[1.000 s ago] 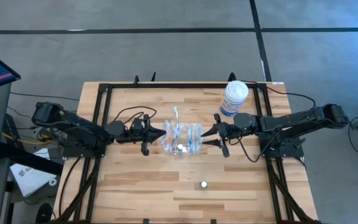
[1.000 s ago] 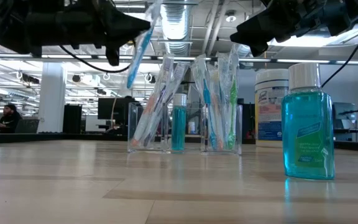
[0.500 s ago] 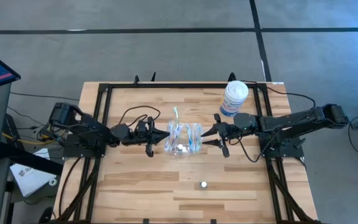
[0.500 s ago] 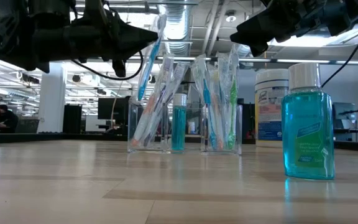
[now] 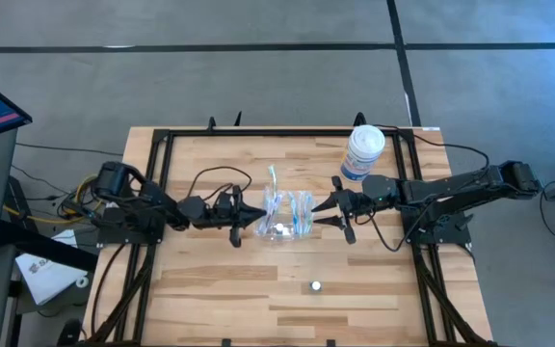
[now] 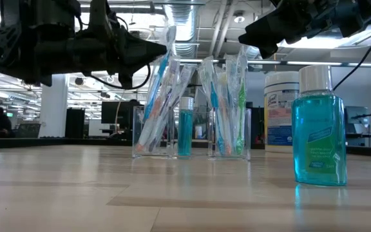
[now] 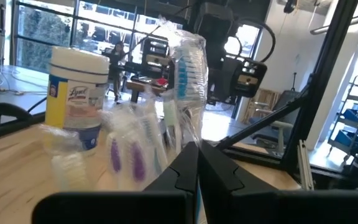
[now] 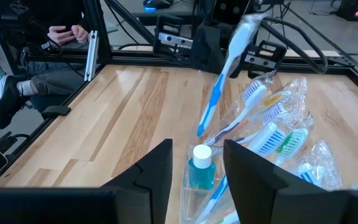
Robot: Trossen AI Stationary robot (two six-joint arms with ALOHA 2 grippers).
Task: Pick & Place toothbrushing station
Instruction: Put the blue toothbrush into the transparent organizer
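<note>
Above a square clear plastic holder of thin wrapped toothbrushes, a slim blue-and-white toothbrush is gripped by the clenched left gripper, while the right gripper is parted.

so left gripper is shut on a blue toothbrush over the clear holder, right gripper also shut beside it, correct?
Not quite. The left gripper is shut on the blue toothbrush above the clear holder, but the right gripper is not shut: the right wrist view shows its fingers standing apart, holding nothing, beside the holder.
</note>
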